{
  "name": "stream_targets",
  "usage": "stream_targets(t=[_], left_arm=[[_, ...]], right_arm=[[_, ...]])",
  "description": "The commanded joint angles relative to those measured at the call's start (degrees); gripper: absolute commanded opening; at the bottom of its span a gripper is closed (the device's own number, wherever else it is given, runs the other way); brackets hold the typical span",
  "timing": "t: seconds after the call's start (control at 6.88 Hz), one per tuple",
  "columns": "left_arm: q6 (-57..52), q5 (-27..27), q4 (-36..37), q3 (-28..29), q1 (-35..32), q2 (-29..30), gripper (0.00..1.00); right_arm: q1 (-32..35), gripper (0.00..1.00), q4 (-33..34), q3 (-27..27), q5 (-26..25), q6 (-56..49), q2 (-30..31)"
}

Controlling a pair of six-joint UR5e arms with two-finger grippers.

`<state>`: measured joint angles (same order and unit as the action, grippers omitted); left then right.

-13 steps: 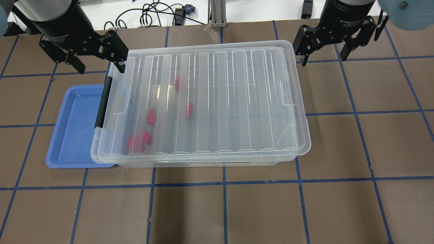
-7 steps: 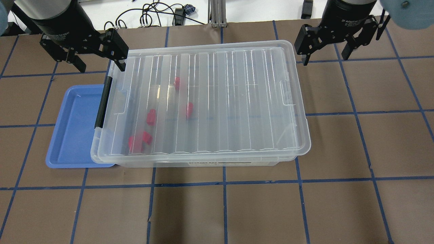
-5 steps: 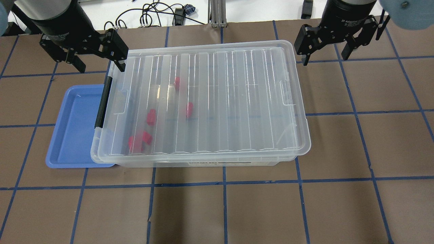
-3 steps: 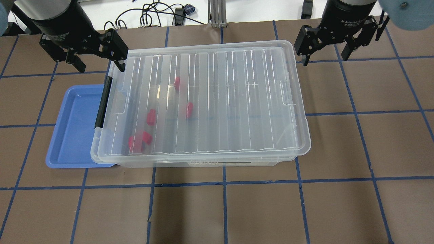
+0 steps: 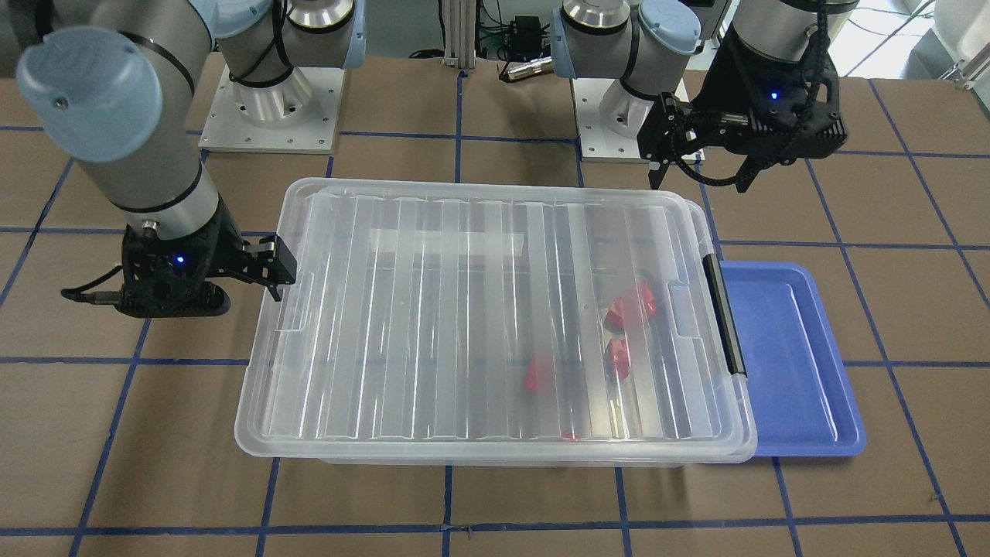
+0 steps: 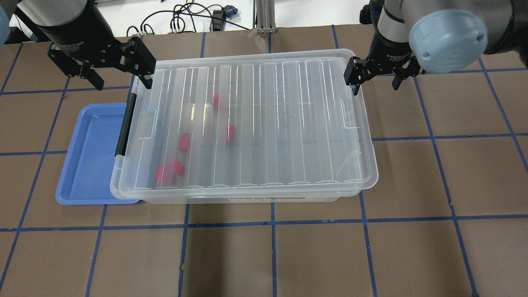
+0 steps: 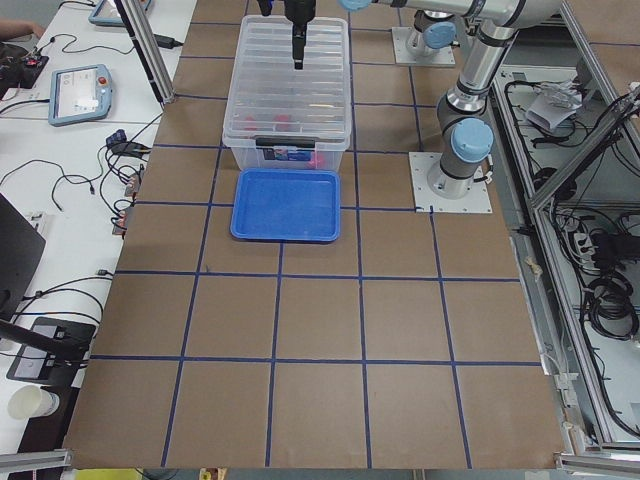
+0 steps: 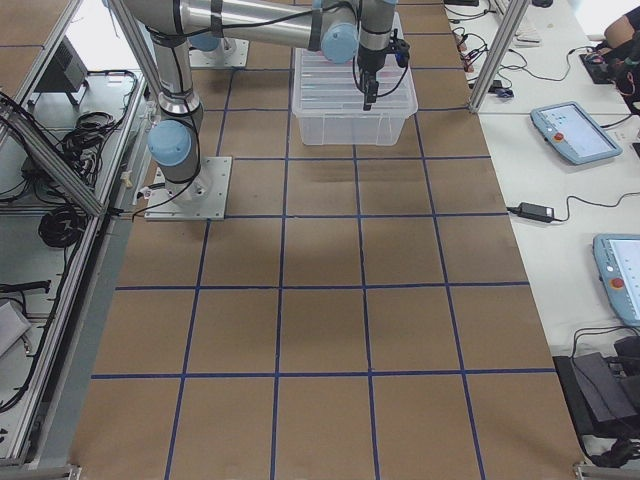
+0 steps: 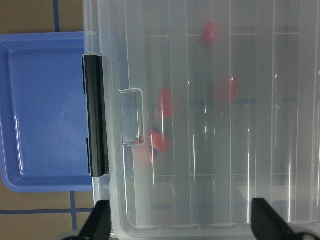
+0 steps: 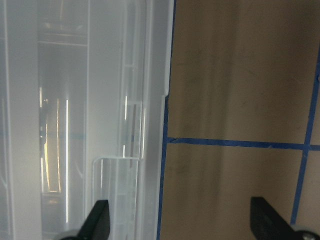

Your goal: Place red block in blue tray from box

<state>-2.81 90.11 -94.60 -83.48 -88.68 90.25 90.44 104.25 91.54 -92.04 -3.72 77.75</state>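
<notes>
Evidently the opening step is being set up: the ribbed lid (image 6: pixel 288 123) is being held down on the clear box (image 6: pixel 198 199) by the black latch bar (image 6: pixel 125 123). Several red blocks (image 6: pixel 230 134) are being contained inside, toward the latch end, and the red block (image 6: pixel 183 142) among them is being seen only through the lid. The blue tray (image 6: pixel 88 161) is being shown just beside that same end, with no block in it and its near edge tucked under the box rim. The left gripper (image 6: pixel 123 84) is being held wide open above the latch corner. The right gripper (image 6: pixel 375 87) is being held equally wide, straddling the lid rim at the opposite short end. Nothing is being gripped. Judging from this, a release of the latch and a lift of the lid are being called for before any block can be reached.
</notes>
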Motion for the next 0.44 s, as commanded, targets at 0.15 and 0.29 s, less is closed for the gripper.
stream_targets(t=[0.15, 0.29], left_arm=[[-0.1, -0.3, 0.1, -0.3, 0.1, -0.2, 1.00], [0.0, -0.4, 0.1, -0.2, 0.1, -0.1, 1.00]], right_arm=[[0.3, 1.00, 6.4, 4.5, -0.7, -0.1, -0.4], [0.1, 1.00, 6.7, 4.7, -0.6, -0.4, -0.7]])
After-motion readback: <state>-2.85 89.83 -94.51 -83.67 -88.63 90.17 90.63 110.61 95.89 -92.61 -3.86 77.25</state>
